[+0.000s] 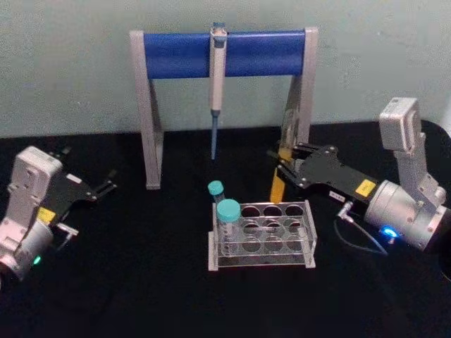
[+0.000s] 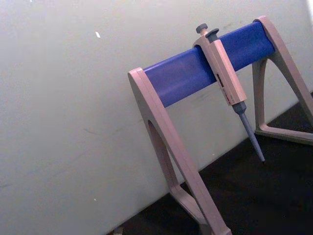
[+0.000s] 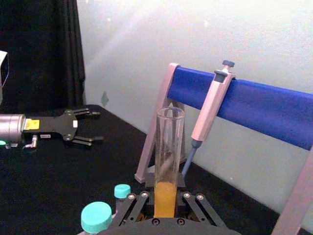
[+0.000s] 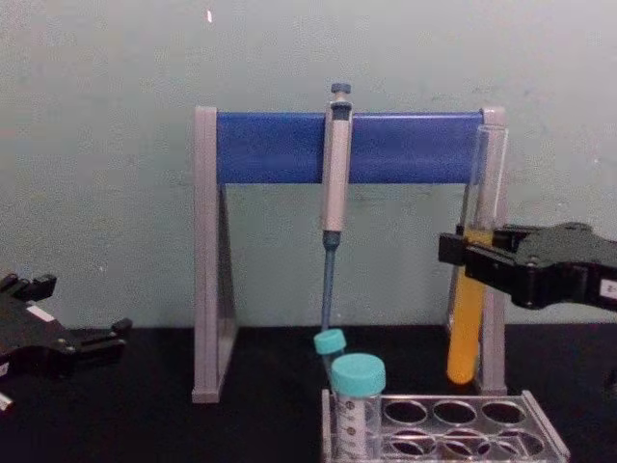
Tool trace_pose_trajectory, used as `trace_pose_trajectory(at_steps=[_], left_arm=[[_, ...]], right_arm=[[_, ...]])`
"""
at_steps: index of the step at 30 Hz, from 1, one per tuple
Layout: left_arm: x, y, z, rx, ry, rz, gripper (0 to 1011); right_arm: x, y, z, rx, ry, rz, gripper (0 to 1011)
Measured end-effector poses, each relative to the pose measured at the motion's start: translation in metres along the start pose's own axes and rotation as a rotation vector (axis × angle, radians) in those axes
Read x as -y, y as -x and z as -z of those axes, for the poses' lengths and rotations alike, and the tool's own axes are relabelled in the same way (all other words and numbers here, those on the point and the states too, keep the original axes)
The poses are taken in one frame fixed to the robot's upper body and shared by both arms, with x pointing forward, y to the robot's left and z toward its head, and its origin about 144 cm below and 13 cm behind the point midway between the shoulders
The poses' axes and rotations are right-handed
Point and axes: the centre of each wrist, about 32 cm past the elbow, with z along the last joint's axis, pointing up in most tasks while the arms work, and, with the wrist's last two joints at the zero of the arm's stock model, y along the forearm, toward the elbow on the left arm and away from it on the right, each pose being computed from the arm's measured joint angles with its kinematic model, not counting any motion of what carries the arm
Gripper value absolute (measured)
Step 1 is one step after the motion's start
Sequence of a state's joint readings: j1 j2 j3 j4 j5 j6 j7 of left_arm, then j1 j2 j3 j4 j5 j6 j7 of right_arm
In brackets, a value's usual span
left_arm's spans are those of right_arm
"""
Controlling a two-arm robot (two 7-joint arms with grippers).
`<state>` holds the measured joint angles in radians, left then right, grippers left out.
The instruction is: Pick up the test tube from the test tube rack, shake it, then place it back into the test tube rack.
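My right gripper (image 1: 282,167) is shut on the test tube (image 1: 277,184), a long clear tube with orange-yellow liquid in its lower half. The tube (image 4: 467,309) stands nearly upright, its round bottom hanging a little above the back right holes of the test tube rack (image 1: 261,258). In the right wrist view the tube (image 3: 167,152) rises from between the closed fingers of my right gripper (image 3: 165,199). The clear rack (image 4: 542,426) sits on the black table. My left gripper (image 1: 107,189) rests open at the left, far from the rack.
Two teal-capped tubes (image 1: 227,211) (image 1: 215,189) stand in the rack's left holes. Behind it is a grey stand with a blue bar (image 1: 225,53), and a pipette (image 1: 217,77) hangs from the bar. The stand's right leg (image 4: 494,289) is just behind the held tube.
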<state>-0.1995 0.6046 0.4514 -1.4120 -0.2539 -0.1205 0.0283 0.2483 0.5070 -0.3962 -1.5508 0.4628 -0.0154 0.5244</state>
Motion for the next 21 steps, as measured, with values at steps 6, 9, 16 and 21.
trace_pose_trajectory(at_steps=[6, 9, 16, 21], left_arm=[[0.000, 0.000, 0.000, 0.000, 0.000, 0.000, 1002], [0.000, 0.000, 0.000, 0.000, 0.000, 0.000, 1001], [0.000, 0.000, 0.000, 0.000, 0.000, 0.000, 1002], [0.000, 0.000, 0.000, 0.000, 0.000, 0.000, 1002]], right_arm=[[0.005, -0.003, 0.001, 0.013, -0.001, 0.013, 225], [0.009, -0.004, 0.003, 0.021, 0.000, 0.019, 225], [0.014, -0.006, 0.008, 0.037, -0.004, 0.023, 225], [0.017, -0.007, 0.012, 0.037, -0.009, 0.025, 225]])
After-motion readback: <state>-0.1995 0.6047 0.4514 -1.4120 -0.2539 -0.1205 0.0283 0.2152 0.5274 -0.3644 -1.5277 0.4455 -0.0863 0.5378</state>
